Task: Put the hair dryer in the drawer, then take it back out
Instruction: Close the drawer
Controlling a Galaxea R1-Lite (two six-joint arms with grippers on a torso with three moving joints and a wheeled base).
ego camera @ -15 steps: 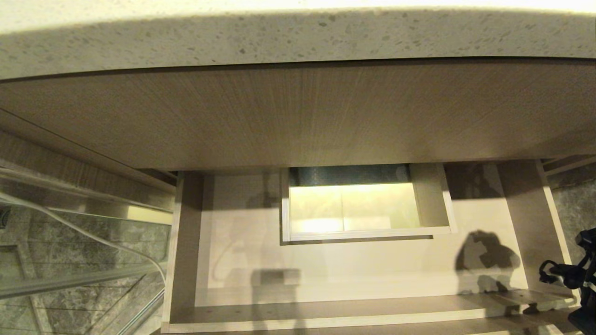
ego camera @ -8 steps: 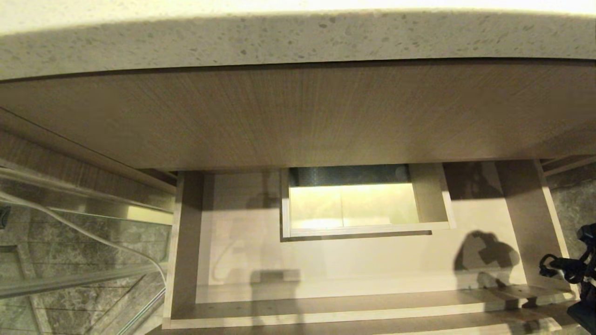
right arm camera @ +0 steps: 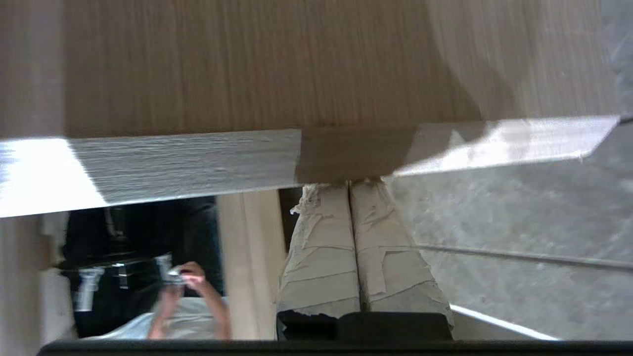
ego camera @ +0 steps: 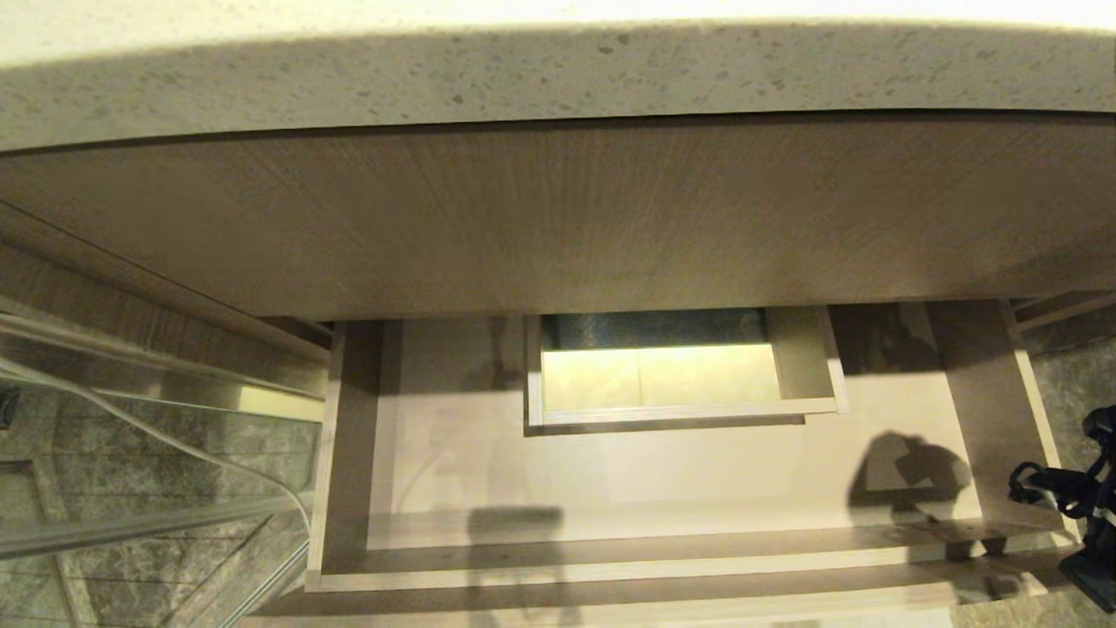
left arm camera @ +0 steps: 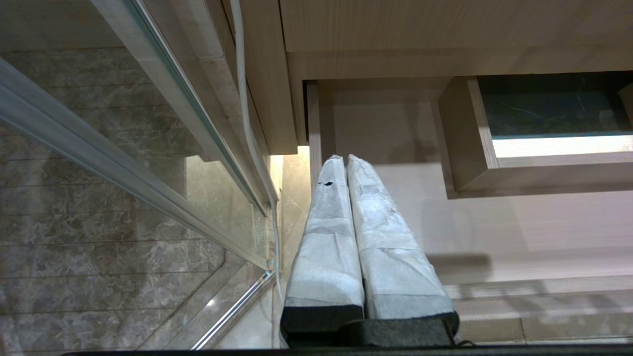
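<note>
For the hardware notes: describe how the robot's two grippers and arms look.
Left gripper: two long tapered fingers wrapped in white fabric tape, one with a small black mark, on a black base. Right gripper: the same shape, its pale tape wrinkled and fraying. The head view shows black right-arm hardware with looped cable.

Wide pale drawer [ego camera: 663, 471], pulled open

Bathroom: vanity drawer [ego camera: 663, 571], marble tiles [left arm camera: 99, 237]

Pale wood-grain drawer [ego camera: 453, 453] with boxed middle cut-out [ego camera: 680, 417]
</note>
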